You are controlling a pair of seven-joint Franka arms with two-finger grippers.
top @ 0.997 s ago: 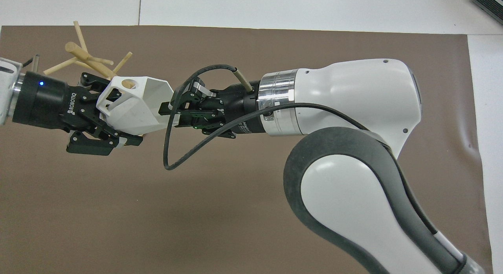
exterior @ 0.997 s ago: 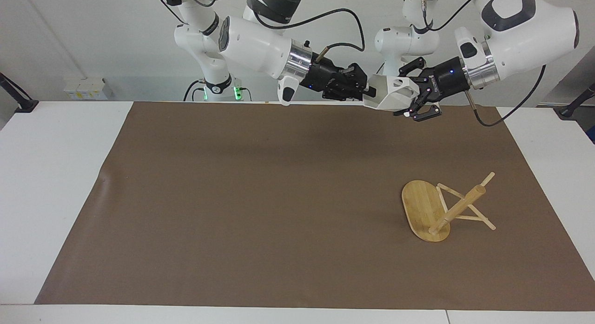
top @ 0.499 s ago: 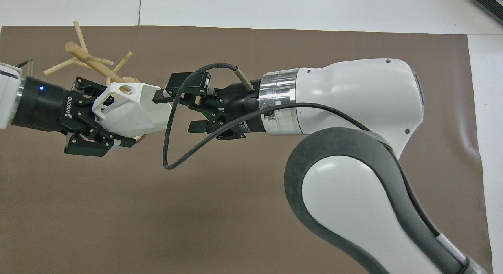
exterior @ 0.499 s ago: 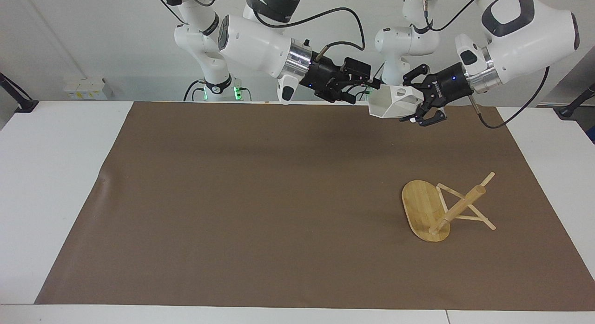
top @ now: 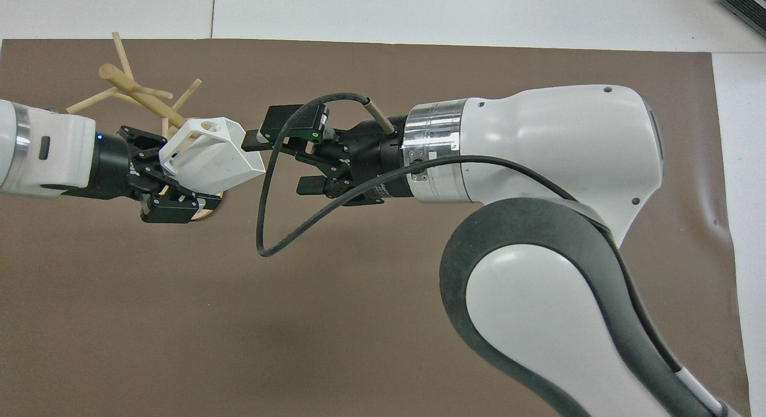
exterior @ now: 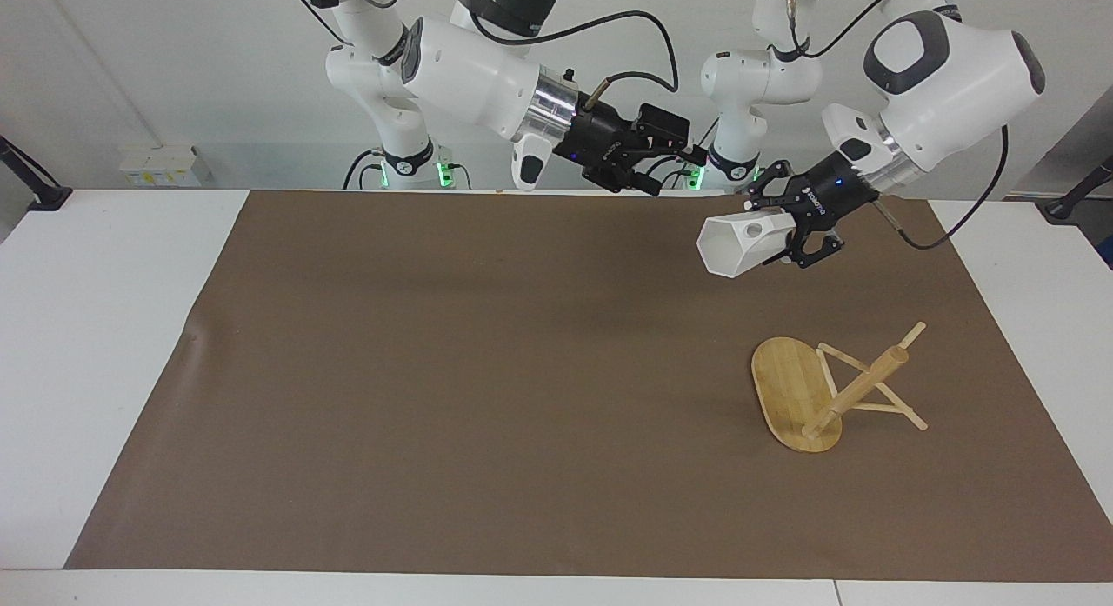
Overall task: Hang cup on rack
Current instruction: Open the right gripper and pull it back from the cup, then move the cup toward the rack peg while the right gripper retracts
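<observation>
In the facing view, the left arm reaches in from its base and angles downward, its left gripper point(exterior: 793, 234) clamped on the narrow end of the white faceted cup point(exterior: 743, 243). The cup hangs in the air over the brown mat point(exterior: 487, 371), lying on its side, wide mouth pointing toward the right arm's end of the table. A second ago both grippers held it higher up. The right gripper point(exterior: 674, 158) has since let go and pulled back; its fingers stand apart, clear of the cup. The bamboo rack point(exterior: 822, 396) stands upright on the mat, unmoved.

In the overhead view, the left gripper point(top: 170, 186) grips the cup point(top: 212, 157) over the rack's point(top: 134, 91) base. The right gripper point(top: 278, 160) is spread wide just beside the cup's mouth, not touching.
</observation>
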